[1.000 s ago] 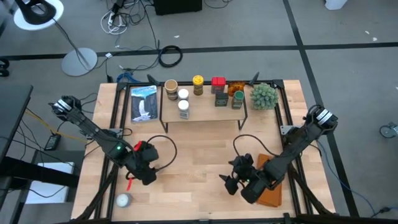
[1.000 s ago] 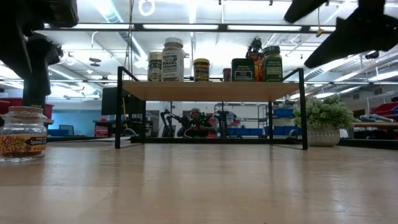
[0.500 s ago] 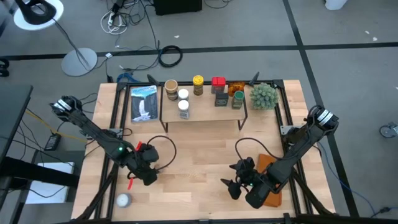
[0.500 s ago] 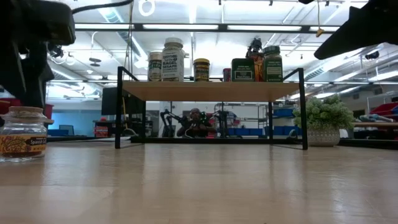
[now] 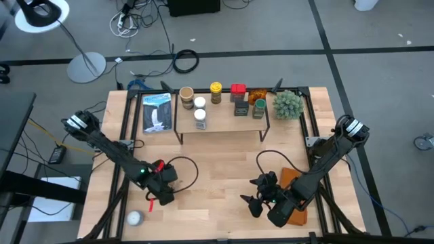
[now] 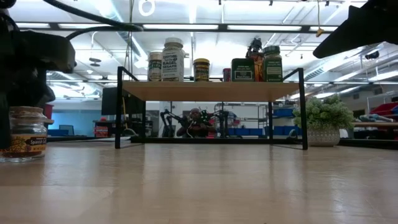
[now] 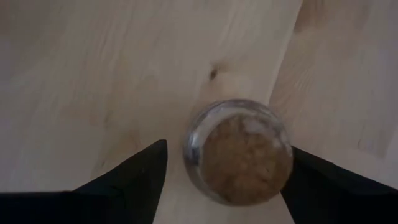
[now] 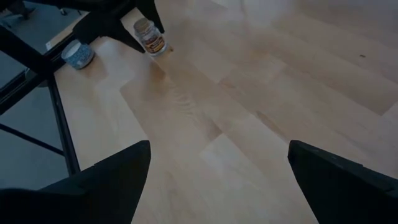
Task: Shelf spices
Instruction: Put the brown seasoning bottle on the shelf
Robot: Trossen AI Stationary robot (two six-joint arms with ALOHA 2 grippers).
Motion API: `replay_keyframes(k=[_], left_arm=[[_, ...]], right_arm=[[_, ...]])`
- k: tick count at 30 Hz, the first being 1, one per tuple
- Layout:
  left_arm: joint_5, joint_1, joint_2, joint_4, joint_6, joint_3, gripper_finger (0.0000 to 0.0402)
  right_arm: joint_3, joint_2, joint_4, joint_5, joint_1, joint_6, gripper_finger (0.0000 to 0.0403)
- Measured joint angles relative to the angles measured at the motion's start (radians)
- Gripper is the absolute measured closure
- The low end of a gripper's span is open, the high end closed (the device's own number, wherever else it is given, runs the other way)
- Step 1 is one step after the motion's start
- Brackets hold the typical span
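Overhead and table-level views of a two-arm station. The shelf (image 5: 220,122), a light-wood board on thin black legs, stands toward 12 o'clock on the table (image 5: 217,169) and carries a row of spices (image 5: 215,93): jars with brown, white and yellow lids, a red box and a dark tin; in the low view the same containers line its top board (image 6: 211,90). A green spiky plant (image 5: 287,104) sits just beside the shelf's 3 o'clock end. One cork-topped jar (image 7: 239,151) remains upright on the bare table toward 8 o'clock from the table centre, well apart from the shelf; it also appears at the low view's edge (image 6: 25,134). The left gripper (image 7: 224,171) hangs directly over this jar, fingers (image 7: 134,174) spread wide on either side of the glass and not pressing it. A small round pale-topped tin or candle jar lies near 7 o'clock of the jar. The right gripper (image 5: 254,198) waits toward 5 o'clock above bare wood, fingers (image 8: 106,174) fully spread and holding nothing, beside an orange-brown folded cloth (image 5: 296,203).
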Motion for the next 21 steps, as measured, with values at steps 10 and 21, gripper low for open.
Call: replay_keyframes(k=[10,21], left_arm=[[-0.017,0.032,0.006,0.086,0.069,0.000,0.0226],[-0.024,0.137,0.006,0.096,0.215,0.095,0.0219]], right_arm=[[0.000,0.000,0.001,0.000,0.002,-0.006,0.0023],[0.000,0.000,0.001,0.000,0.004,-0.020,0.0023]])
